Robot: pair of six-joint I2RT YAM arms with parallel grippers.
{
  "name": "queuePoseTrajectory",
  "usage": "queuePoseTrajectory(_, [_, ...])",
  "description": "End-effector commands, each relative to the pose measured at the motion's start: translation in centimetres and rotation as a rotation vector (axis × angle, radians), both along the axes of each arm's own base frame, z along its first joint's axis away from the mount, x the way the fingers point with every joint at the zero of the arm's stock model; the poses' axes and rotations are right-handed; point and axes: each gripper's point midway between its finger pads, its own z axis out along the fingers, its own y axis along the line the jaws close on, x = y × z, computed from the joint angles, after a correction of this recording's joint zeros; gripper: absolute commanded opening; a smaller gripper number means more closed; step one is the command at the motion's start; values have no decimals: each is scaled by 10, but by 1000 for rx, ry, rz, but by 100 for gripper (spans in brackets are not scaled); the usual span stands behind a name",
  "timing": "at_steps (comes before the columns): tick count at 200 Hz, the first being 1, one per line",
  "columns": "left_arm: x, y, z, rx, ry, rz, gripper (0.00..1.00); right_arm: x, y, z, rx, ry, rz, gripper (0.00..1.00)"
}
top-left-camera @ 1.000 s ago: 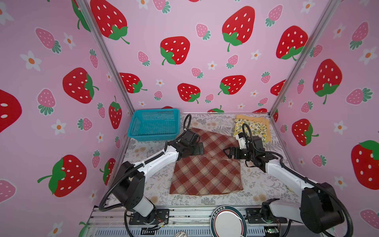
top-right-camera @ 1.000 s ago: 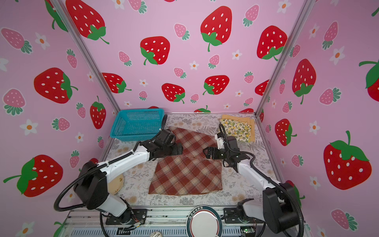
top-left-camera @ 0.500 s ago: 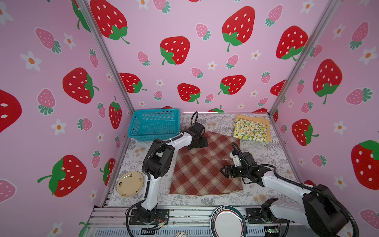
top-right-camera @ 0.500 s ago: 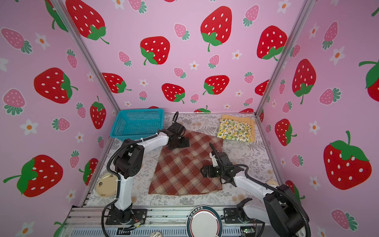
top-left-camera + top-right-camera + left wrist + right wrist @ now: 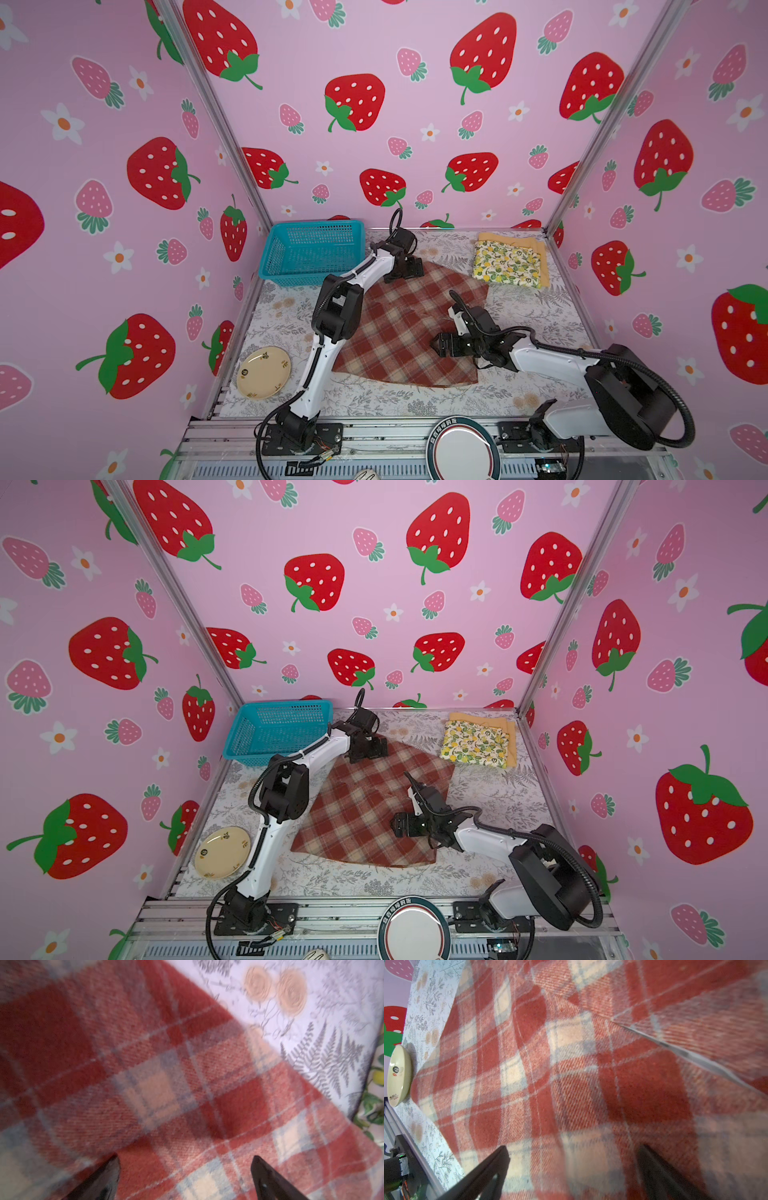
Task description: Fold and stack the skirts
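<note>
Jaws of the left gripper (image 5: 185,1159) stand wide apart, holding nothing, above the far corner of the plaid skirt (image 5: 399,332). Right gripper (image 5: 571,1149): jaws likewise wide, empty, above the skirt's right half. Plaid skirt lies spread mid-table (image 5: 536,316). Lemon skirt (image 5: 507,264) rests folded on the mustard skirt (image 5: 513,237), far right corner.

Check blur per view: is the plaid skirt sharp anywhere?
Left wrist: plaid skirt fairly clear mid-frame, tablecloth's fern print distinct. Right wrist: weave crisp mid-frame, soft toward the edges. Both top views: sharp, evenly lit, no glare on the cloth.
</note>
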Motion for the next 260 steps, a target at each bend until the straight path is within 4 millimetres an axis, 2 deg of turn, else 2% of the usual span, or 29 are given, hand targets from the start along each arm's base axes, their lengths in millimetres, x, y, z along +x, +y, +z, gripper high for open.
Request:
queuePoseTrajectory(1, [-7, -10, -8, -35, 86, -53, 99, -5, 14, -9, -11, 40, -9, 100])
queuePoseTrajectory(19, [6, -25, 9, -112, 48, -75, 99, -6, 27, -10, -14, 32, 12, 100])
queuePoseTrajectory(38, [12, -36, 37, -182, 1, -89, 99, 4, 36, 4, -41, -25, 22, 100])
queuePoseTrajectory(50, [10, -40, 62, -228, -41, -97, 99, 11, 34, 21, -76, -91, 19, 100])
queuePoseTrajectory(69, [0, -40, 120, -319, -151, -99, 99, 20, 27, 57, -118, -221, 19, 100])
queuePoseTrajectory(91, [-24, -25, 190, -386, -257, -87, 99, 21, 12, 95, -151, -342, 35, 100])
queuePoseTrajectory(99, [-36, -17, 207, -384, -276, -73, 99, 18, 8, 105, -151, -375, 53, 100])
queuePoseTrajectory(109, [-50, -1, 223, -364, -299, -44, 99, 14, 3, 113, -160, -403, 80, 100])
queuePoseTrajectory(123, [-71, 25, 234, -330, -320, 8, 99, 7, -1, 116, -182, -425, 135, 100])
queuePoseTrajectory(150, [-118, 72, 225, -323, -313, 117, 99, -9, 2, 108, -213, -422, 232, 100])
queuePoseTrajectory(176, [-165, 121, 195, -263, -285, 243, 99, -24, 12, 99, -280, -465, 275, 100])
queuePoseTrajectory(205, [-217, 165, 164, -217, -231, 359, 99, -36, 22, 86, -420, -534, 305, 100])
queuePoseTrajectory(229, [-255, 195, 136, -192, -206, 458, 99, -48, 33, 86, -431, -610, 330, 100])
queuePoseTrajectory(260, [-291, 220, 103, -183, -177, 553, 100, -44, 32, 85, -428, -596, 269, 100])
